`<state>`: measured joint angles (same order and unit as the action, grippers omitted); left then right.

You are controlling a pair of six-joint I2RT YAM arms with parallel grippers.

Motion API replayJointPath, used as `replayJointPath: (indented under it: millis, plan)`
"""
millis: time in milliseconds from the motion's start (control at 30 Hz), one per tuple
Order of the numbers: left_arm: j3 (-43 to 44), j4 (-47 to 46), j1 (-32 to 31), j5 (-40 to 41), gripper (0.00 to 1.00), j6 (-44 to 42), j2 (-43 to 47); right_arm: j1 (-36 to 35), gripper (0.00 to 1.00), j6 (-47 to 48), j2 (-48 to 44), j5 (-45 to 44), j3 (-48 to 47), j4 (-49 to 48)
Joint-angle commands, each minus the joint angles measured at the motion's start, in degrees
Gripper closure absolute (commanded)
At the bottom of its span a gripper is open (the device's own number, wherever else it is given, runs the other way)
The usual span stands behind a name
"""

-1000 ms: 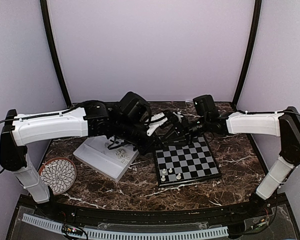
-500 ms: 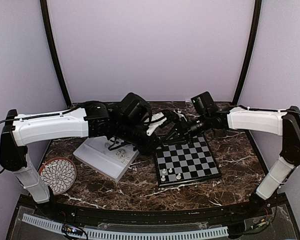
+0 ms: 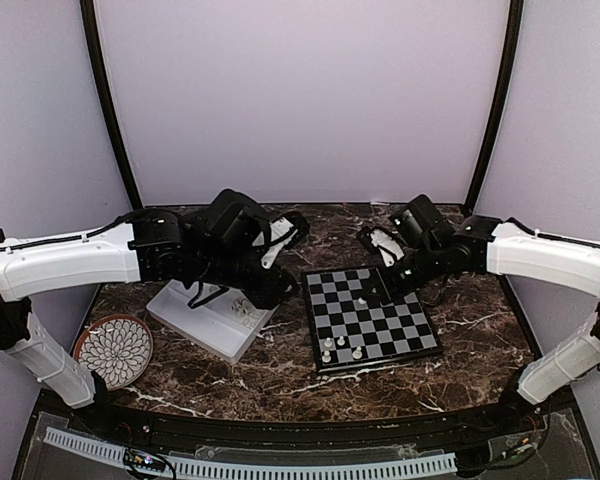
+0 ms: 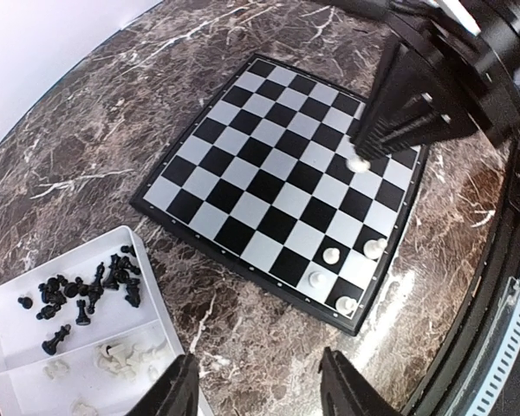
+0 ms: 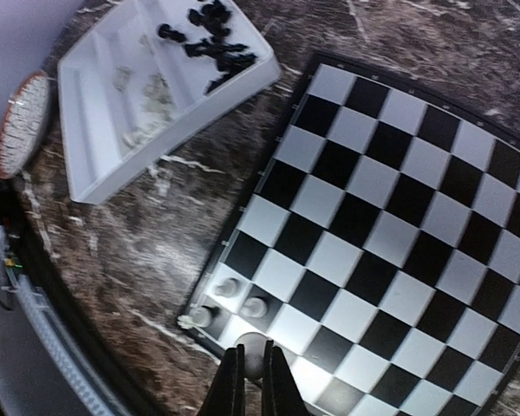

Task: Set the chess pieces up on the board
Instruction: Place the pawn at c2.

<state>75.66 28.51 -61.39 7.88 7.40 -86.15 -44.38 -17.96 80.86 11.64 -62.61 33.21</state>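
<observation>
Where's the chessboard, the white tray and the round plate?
chessboard (image 3: 380, 325): top view, a bare square near its middle.
white tray (image 3: 195, 330): top view, its bare near compartment.
round plate (image 3: 115, 350): top view, its patterned middle.

Left fingers (image 4: 177, 392) spread wide; right fingers (image 5: 233, 383) pinched together.

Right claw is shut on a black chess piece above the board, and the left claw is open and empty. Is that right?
Not quite. The chess piece in the right claw is white, not black; the left wrist view shows it pinched above the board. The left claw is open and empty, as you said.
</observation>
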Motion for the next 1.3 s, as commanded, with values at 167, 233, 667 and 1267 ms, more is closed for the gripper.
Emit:
replayJointPath:
  millis: [167,233,667,1267]
  plan:
    - [0.71,0.18,0.81,5.78,0.50,5.73,0.25,-8.25,1.00,5.56,-5.02,-25.45,9.77,-2.01]
    - [0.83,0.41,0.95,6.01,0.50,6.37,-0.03,-8.96,1.00,5.86,-4.54,-24.36,10.95,-3.16]
    - [0.41,2.91,2.03,8.11,0.50,10.45,0.82,-11.33,1.00,7.80,3.67,-18.33,11.31,-8.97]
    - [-0.33,4.41,2.14,9.20,0.50,12.66,1.78,-12.11,1.00,10.82,8.40,-16.04,10.18,-10.80]
